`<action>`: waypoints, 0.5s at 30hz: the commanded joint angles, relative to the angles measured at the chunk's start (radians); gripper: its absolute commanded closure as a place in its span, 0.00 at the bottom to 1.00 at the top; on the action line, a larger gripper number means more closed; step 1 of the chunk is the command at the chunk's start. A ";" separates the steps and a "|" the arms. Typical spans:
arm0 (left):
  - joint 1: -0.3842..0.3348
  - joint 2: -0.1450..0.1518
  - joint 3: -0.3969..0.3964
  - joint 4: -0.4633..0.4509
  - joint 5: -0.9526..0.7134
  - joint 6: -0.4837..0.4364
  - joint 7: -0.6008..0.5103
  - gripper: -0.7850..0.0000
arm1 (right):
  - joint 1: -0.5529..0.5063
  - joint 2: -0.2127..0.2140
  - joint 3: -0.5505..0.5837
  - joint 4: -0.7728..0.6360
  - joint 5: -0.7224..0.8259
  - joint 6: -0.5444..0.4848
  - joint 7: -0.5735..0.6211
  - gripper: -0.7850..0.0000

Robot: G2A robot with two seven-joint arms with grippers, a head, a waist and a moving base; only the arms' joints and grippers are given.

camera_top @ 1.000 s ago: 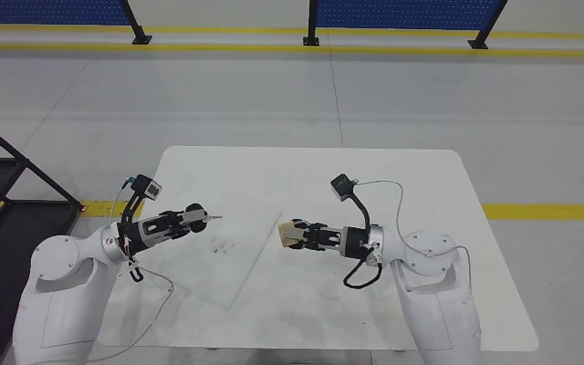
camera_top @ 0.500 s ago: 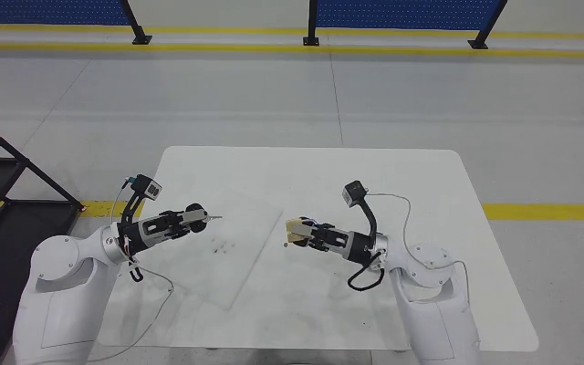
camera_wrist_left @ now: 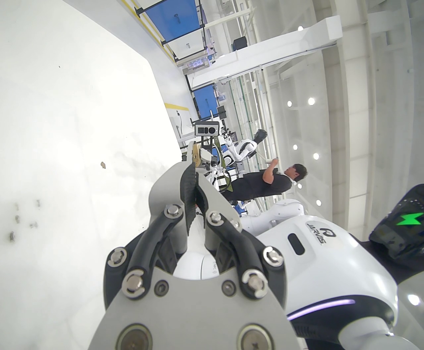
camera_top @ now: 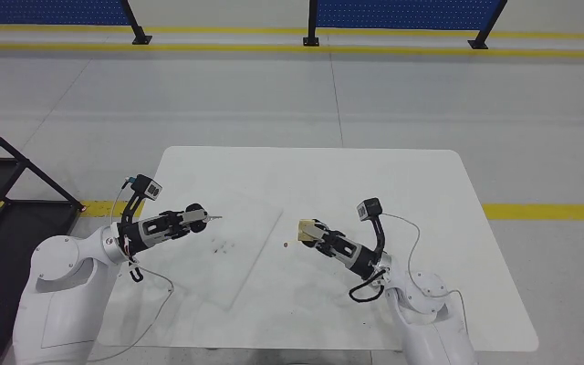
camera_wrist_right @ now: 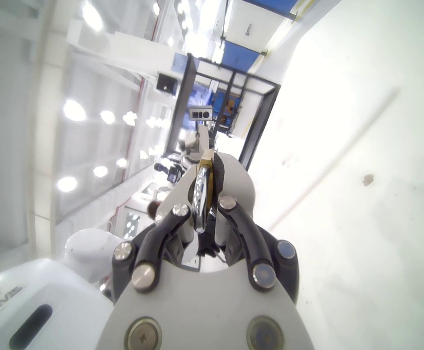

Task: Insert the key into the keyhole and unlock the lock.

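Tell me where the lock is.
In the top view, the lock is clamped in the right gripper over the table, near its middle, apart from the left gripper.

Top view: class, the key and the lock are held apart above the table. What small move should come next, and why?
Probably ease the left tool, shut on the key, straight toward the lock clamped in the right tool: they face each other, but a stretch of table separates them.

Nothing legible on the surface (camera_top: 411, 182) or the blue panels (camera_top: 401, 11) past it at 12 o'clock; small print on a blue screen (camera_wrist_left: 180, 20) and a white board (camera_wrist_right: 245, 36) too tiny to read; green zigzag sign (camera_wrist_left: 412, 220) lit on a black device (camera_wrist_left: 394, 235).
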 commanded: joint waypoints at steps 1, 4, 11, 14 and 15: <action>0.000 0.000 0.000 0.000 0.000 0.000 0.000 1.00 | 0.001 0.003 -0.014 0.001 0.004 0.004 0.009 1.00; 0.000 0.000 0.000 0.000 0.000 0.000 0.000 1.00 | 0.002 0.003 -0.015 0.001 0.005 0.004 0.008 1.00; 0.006 0.000 0.007 -0.007 -0.004 0.006 0.018 1.00 | 0.002 0.003 -0.015 0.001 0.005 0.004 0.008 1.00; 0.012 0.000 0.043 -0.037 -0.049 0.023 -0.027 1.00 | 0.002 0.003 -0.015 0.001 0.005 0.004 0.008 1.00; 0.011 0.000 0.060 -0.043 -0.058 0.030 -0.044 1.00 | 0.002 0.003 -0.015 0.001 0.005 0.004 0.008 1.00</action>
